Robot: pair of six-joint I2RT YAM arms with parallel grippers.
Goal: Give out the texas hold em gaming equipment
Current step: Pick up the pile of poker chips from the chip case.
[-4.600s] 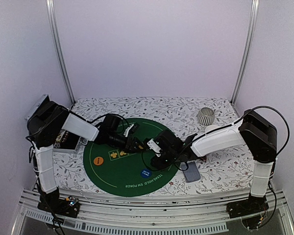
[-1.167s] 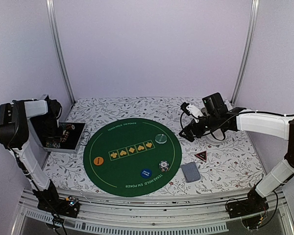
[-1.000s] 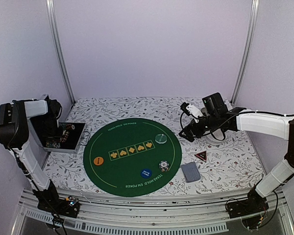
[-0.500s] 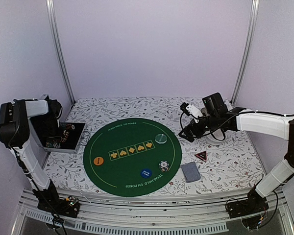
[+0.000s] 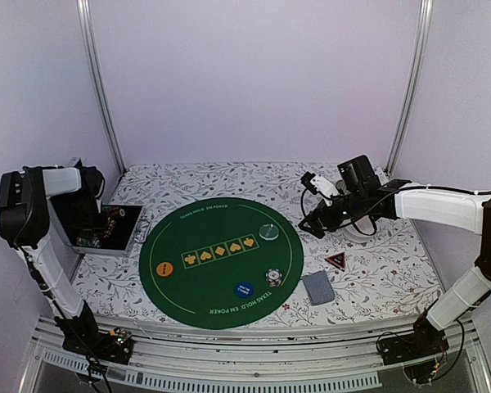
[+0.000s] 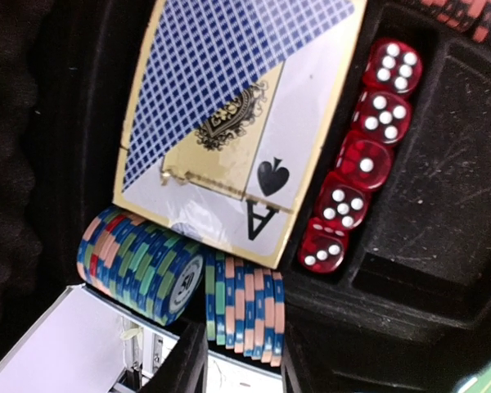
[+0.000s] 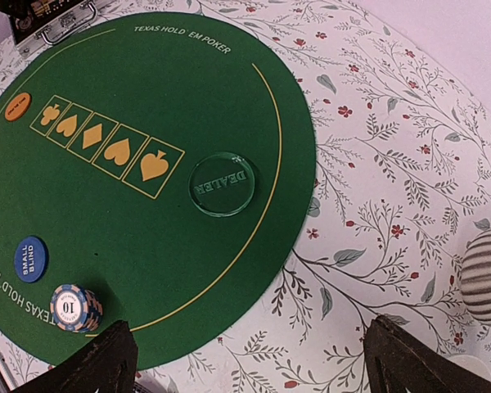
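Observation:
In the left wrist view my left gripper (image 6: 233, 360) reaches into the black case, part open around a short stack of striped poker chips (image 6: 244, 307) standing on edge. A tilted chip stack (image 6: 139, 266), a blue-backed card deck (image 6: 229, 106) and red dice (image 6: 364, 160) lie beside it. On the green mat (image 5: 221, 262) sit an orange button (image 5: 165, 268), a blue button (image 5: 244, 289), a chip stack (image 5: 272, 277) and a clear dealer disc (image 5: 268, 232). Right of the mat lie a red-black triangle marker (image 5: 335, 260) and grey-blue cards (image 5: 317, 287). My right gripper (image 5: 309, 205) hovers wide open and empty past the mat's right edge.
The open case (image 5: 106, 229) stands at the table's left edge, with my left arm bent over it. A ribbed grey cup (image 7: 484, 277) stands at the far right. A white bowl (image 5: 362, 228) is mostly hidden behind my right arm.
Several seconds ago both grippers were together over the mat; now the left is in the case and the right is back at the right. Over the last second nothing visibly moves.

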